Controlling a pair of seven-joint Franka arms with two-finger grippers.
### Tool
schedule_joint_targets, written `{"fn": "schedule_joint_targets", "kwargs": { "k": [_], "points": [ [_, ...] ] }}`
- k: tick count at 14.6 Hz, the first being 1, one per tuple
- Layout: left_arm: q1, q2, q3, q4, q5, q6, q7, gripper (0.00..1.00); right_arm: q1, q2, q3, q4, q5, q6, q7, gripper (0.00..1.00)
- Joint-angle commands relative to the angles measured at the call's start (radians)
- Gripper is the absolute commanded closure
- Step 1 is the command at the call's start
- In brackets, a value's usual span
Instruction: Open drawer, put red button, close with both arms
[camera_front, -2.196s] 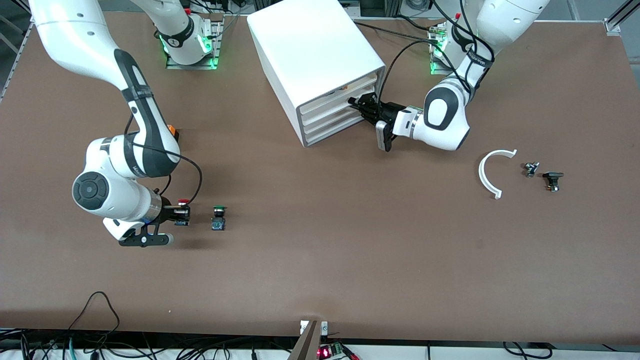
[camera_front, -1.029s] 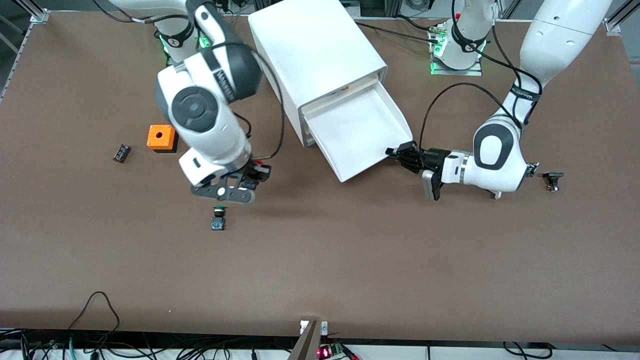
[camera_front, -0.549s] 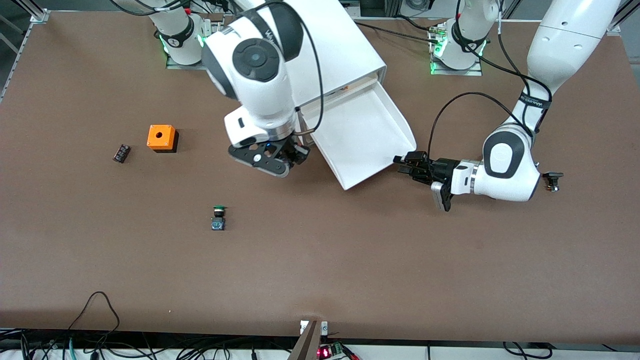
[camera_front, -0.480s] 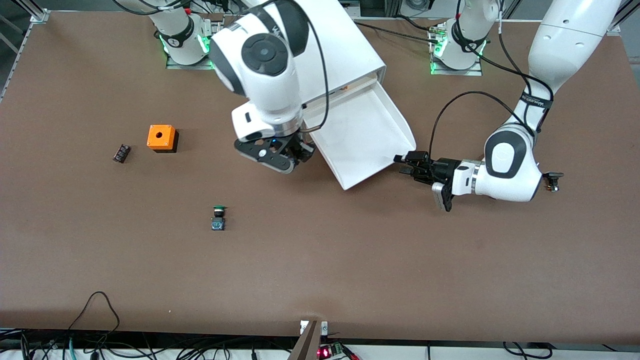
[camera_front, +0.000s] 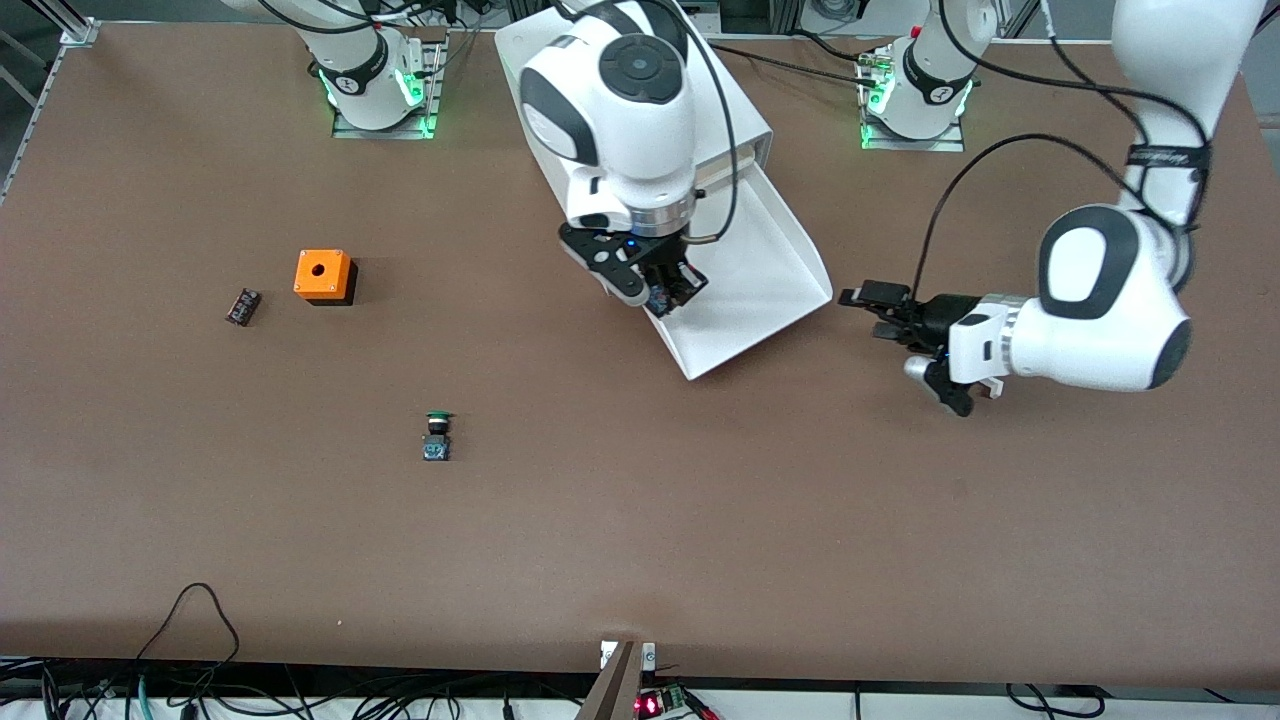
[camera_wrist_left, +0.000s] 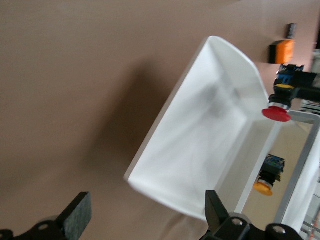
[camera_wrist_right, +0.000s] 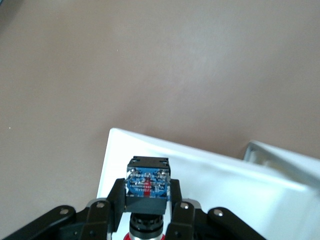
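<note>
High front camera faces the arms; both wrist cameras (close) share the drawer (camera_front: 760, 290).

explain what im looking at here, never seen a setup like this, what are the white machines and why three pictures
Two glossy white robot arms work at a brown table. One picture looks down from across the table; the other two come from cameras on each arm's wrist. The right tool holds a small red-capped push button over the wide shallow white drawer, which is pulled out of the big white cabinet. The left tool is open, over the table beside the drawer's front. On the table lie an orange box with a round hole, a green-capped button and a small dark part.
</note>
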Motion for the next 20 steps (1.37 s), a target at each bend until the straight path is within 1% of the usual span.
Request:
{"fn": "schedule_joint_targets", "kwargs": {
  "k": [1,3,5,7,9,10,11,12,13,14,15,17,19,20],
  "points": [
    [-0.003,-0.006,-0.013,0.146,0.190,-0.147,-0.206,0.00,0.027,0.054,-0.012,0.031,-0.023,0.071,0.134,1.00],
    [-0.015,-0.006,-0.022,0.232,0.310,-0.245,-0.340,0.00,0.034,0.114,-0.012,0.100,-0.025,0.077,0.197,1.00],
    [-0.033,-0.006,-0.022,0.304,0.414,-0.318,-0.390,0.00,0.034,0.163,-0.012,0.149,-0.023,0.112,0.254,1.00],
    [-0.050,-0.006,-0.022,0.377,0.508,-0.379,-0.385,0.00,0.048,0.175,-0.012,0.149,-0.025,0.146,0.303,1.00],
    [-0.073,-0.005,-0.022,0.433,0.575,-0.448,-0.379,0.00,0.057,0.198,-0.011,0.149,-0.025,0.192,0.355,1.00],
    [-0.085,0.004,-0.021,0.455,0.614,-0.450,-0.377,0.00,0.063,0.207,-0.011,0.149,-0.023,0.206,0.377,1.00],
    [-0.085,0.005,-0.021,0.470,0.618,-0.444,-0.374,0.00,0.065,0.212,-0.011,0.149,-0.023,0.212,0.386,1.00],
    [-0.085,0.005,-0.019,0.486,0.619,-0.442,-0.373,0.00,0.067,0.214,-0.009,0.149,-0.021,0.213,0.391,0.92],
    [-0.084,0.006,-0.016,0.495,0.614,-0.444,-0.373,0.00,0.068,0.214,-0.009,0.149,-0.021,0.215,0.397,0.75],
    [-0.081,0.005,-0.016,0.497,0.611,-0.444,-0.377,0.00,0.067,0.214,-0.009,0.148,-0.020,0.215,0.401,0.19],
    [-0.082,0.006,-0.016,0.497,0.611,-0.439,-0.385,0.00,0.067,0.212,-0.009,0.149,-0.020,0.215,0.395,0.00],
    [-0.084,0.006,-0.016,0.494,0.611,-0.416,-0.390,0.00,0.048,0.203,-0.011,0.149,-0.014,0.201,0.388,0.00],
    [-0.082,0.006,-0.016,0.490,0.609,-0.398,-0.393,0.00,-0.007,0.163,-0.001,0.151,0.001,0.195,0.359,0.00],
    [-0.084,0.006,-0.016,0.490,0.609,-0.393,-0.402,0.00,-0.033,0.134,0.000,0.149,0.039,0.195,0.293,0.00]
  ]
}}
